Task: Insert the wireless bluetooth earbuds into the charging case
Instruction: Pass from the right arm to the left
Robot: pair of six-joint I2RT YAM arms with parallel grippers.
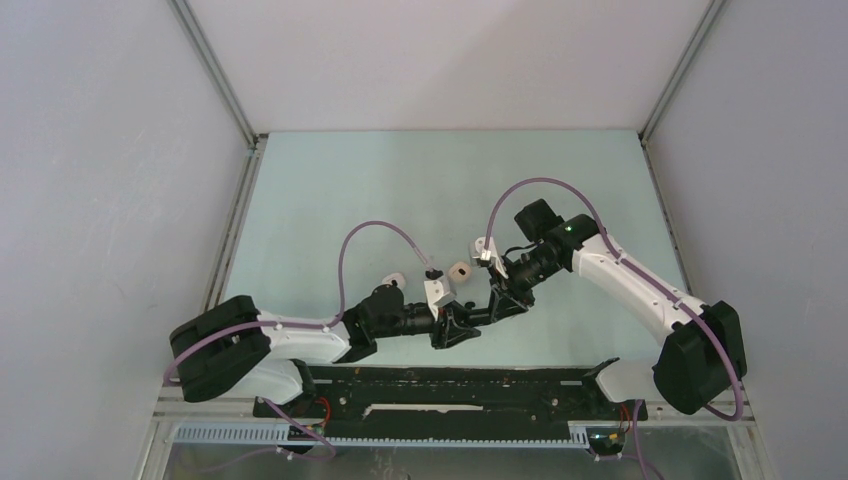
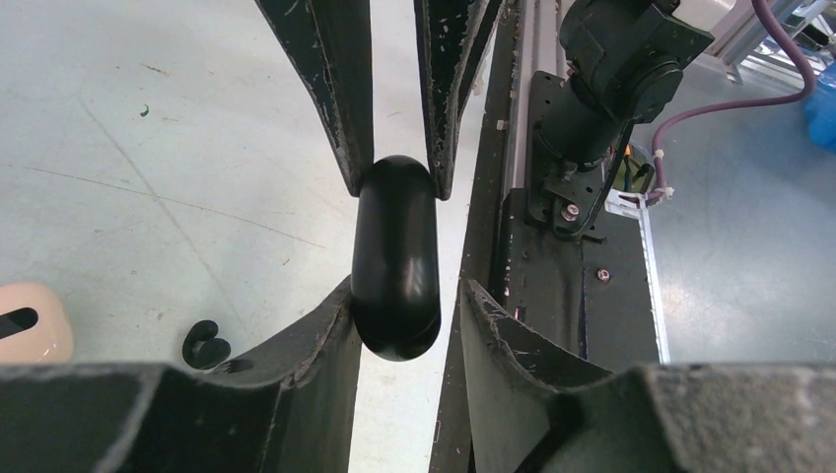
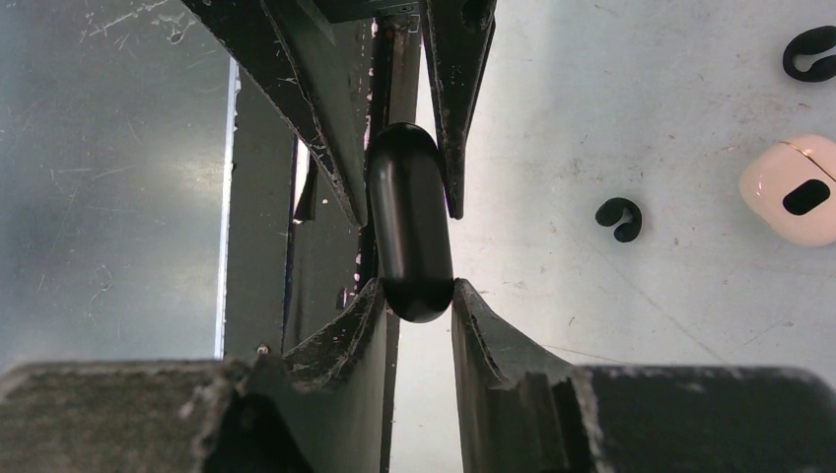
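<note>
Black charging case (image 2: 394, 266) between both jaws

Top view: the jaws meet at 5 o'clock of a beige case (image 1: 460, 270) on the desk (image 1: 330, 200). Left wrist view: left jaws slightly spread around the case, only one side touching it; a black earbud (image 2: 205, 345) lies at 8 o'clock. Right wrist view: right jaws pinch the case; an earbud (image 3: 619, 219) lies at 3 o'clock.
</note>
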